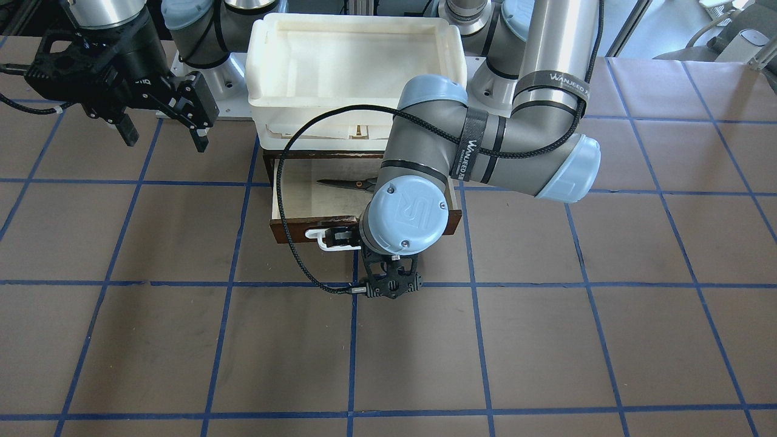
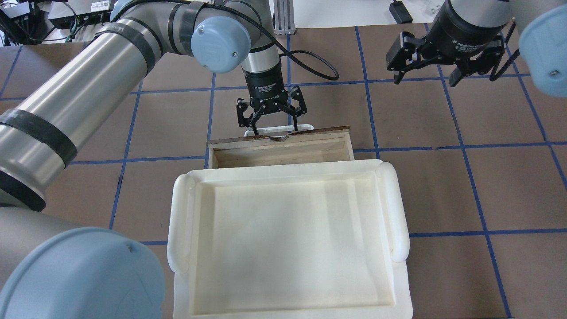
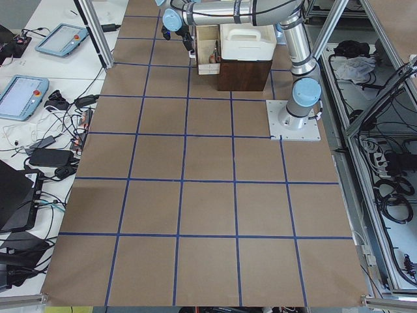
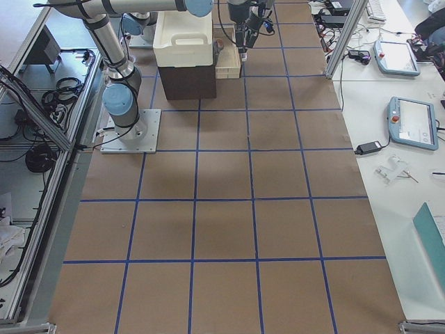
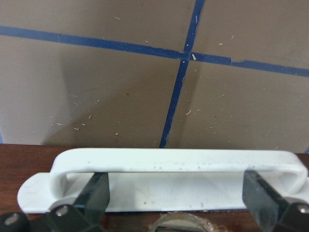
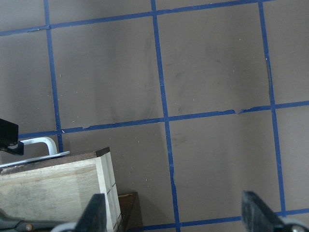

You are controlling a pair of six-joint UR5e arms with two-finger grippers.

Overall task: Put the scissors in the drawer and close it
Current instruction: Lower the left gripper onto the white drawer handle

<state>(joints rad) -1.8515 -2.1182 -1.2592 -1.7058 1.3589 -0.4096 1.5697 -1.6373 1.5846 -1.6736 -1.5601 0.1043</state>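
Observation:
The drawer (image 2: 279, 141) is pulled open below the white tray, and its pale inside (image 1: 303, 188) shows. The scissors (image 1: 347, 182) lie flat inside it, their handles hidden under my left wrist. The white bar handle (image 5: 178, 157) is on the drawer's dark front (image 1: 291, 229). My left gripper (image 2: 273, 127) is open at the handle, with both fingers (image 5: 96, 193) tucked behind the bar inside its ends. My right gripper (image 1: 164, 130) is open and empty, above the table beside the drawer. In its wrist view the drawer's corner (image 6: 58, 186) is at the lower left.
A large white plastic tray (image 2: 181, 221) sits on top of the dark cabinet (image 3: 244, 75) that holds the drawer. Brown table covering with blue tape lines (image 1: 473, 285) lies all around. Tablets and cables (image 3: 26, 91) lie on side tables.

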